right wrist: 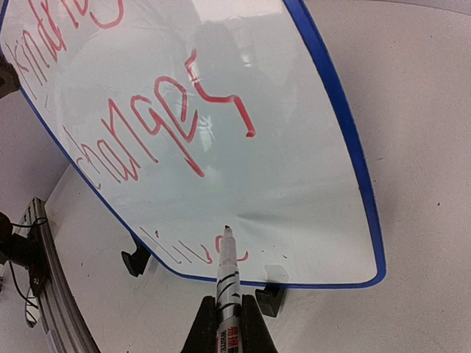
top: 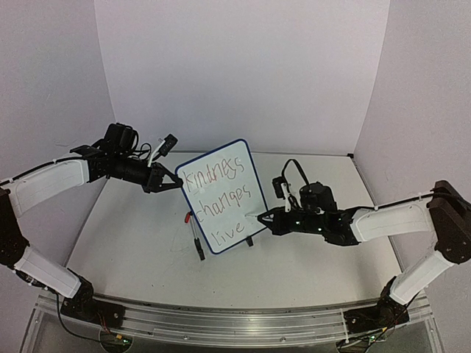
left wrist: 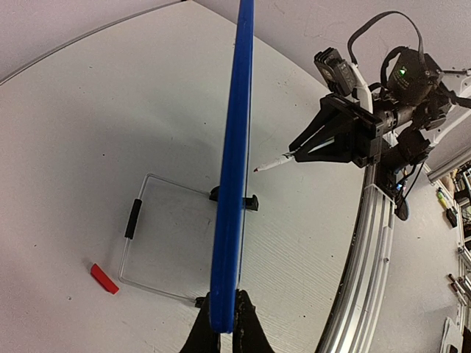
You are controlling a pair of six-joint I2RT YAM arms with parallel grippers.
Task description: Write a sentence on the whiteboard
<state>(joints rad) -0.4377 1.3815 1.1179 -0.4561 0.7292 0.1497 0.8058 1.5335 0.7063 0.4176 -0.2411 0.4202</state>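
Your right gripper (right wrist: 221, 315) clamps the marker (right wrist: 227, 273), tip beside the sentence's (right wrist: 176, 121) unfinished end; your left gripper (left wrist: 224, 327) clamps the whiteboard's (left wrist: 234, 147) edge.

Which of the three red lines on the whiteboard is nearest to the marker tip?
The bottom line, "live": the marker tip sits right at its last letter, while "kindness" and "changes" lie higher up.

The whiteboard (right wrist: 294, 191) has a smooth, glossy white face that mirrors dim shapes, set in a smooth blue frame (right wrist: 344, 140) that looks like plastic. The sentence (right wrist: 169, 118) is thin red ink. The marker (right wrist: 227, 272) is shiny white plastic with a printed label. The table (left wrist: 88, 132) is matt white and faintly grainy. The near rail (left wrist: 368, 257) is brushed silver metal, and the wire stand (left wrist: 133, 218) is thin bright metal.
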